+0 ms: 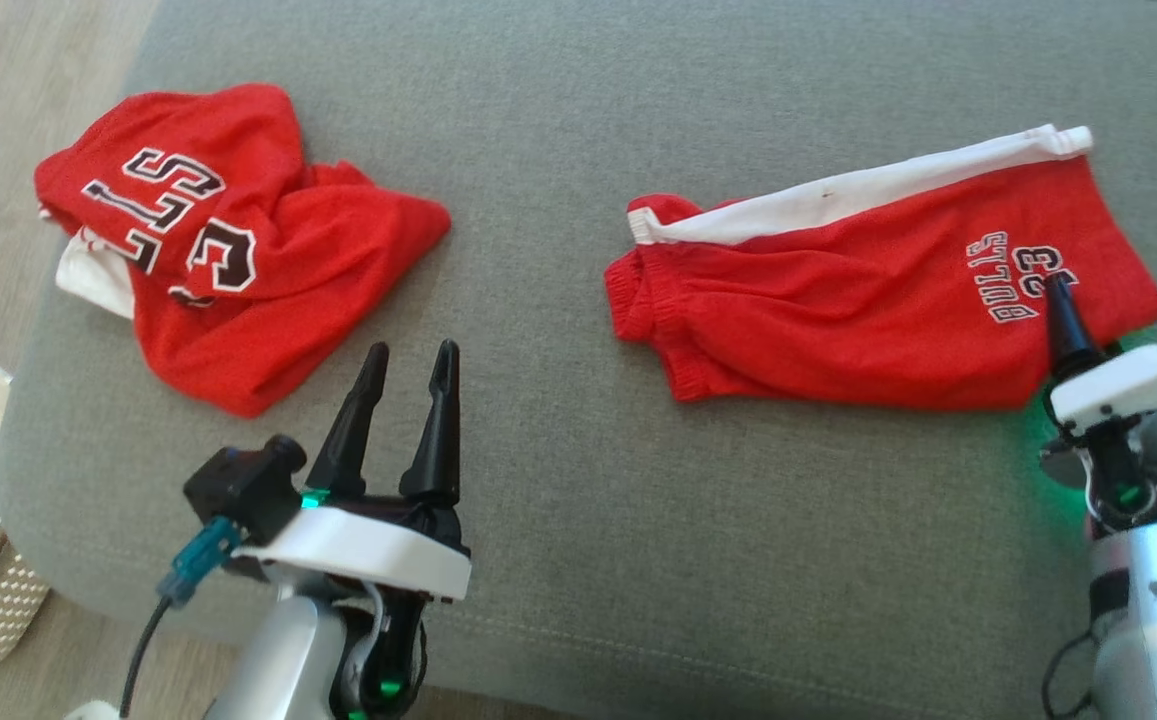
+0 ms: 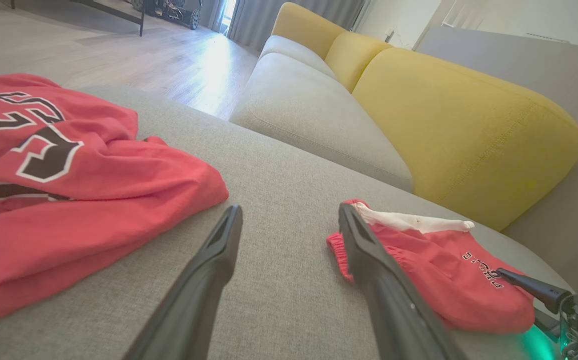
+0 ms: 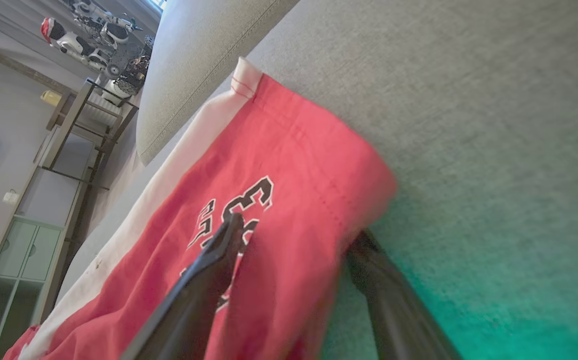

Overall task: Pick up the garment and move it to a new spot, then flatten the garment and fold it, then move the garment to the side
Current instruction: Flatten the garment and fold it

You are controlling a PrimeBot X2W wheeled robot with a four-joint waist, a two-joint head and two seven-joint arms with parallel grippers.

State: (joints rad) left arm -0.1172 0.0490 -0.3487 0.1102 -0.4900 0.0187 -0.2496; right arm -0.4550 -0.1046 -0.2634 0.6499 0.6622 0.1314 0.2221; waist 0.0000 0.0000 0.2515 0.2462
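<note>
My right tool (image 3: pixel 296 232) stands wide open astride the hem of the red shorts (image 1: pixel 838 290), which lie on the right of the grey cushion (image 1: pixel 538 450). It grips nothing. My left tool (image 1: pixel 413 350) gapes empty near the crumpled jersey (image 1: pixel 238 270).

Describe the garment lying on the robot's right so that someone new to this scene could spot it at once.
On the grey sofa cushion, look to the robot's right side. The red shorts lie there flat, apart from the red jersey. Unlike that crumpled heap, they carry a white side stripe and small BULLS 23 lettering.
</note>
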